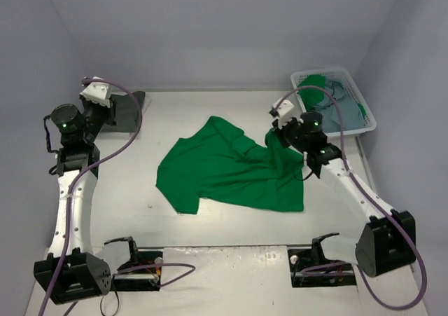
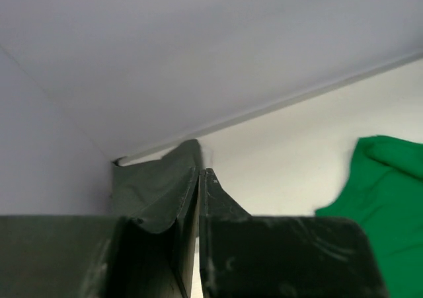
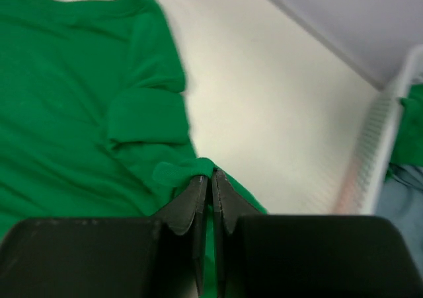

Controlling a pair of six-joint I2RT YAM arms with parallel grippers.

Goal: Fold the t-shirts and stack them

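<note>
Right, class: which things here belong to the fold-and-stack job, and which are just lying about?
Belong to the job:
green t-shirt, pinched at its edge by the right gripper
dark grey-olive shirt by the back wall
light blue cloth in the basket

Just lying about:
white basket
table

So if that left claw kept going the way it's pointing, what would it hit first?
Either the dark folded t-shirt in the back corner or the wall behind it; the shut left gripper lines up with the t-shirt in the picture, though depth is unclear and it might pass over to the wall.
</note>
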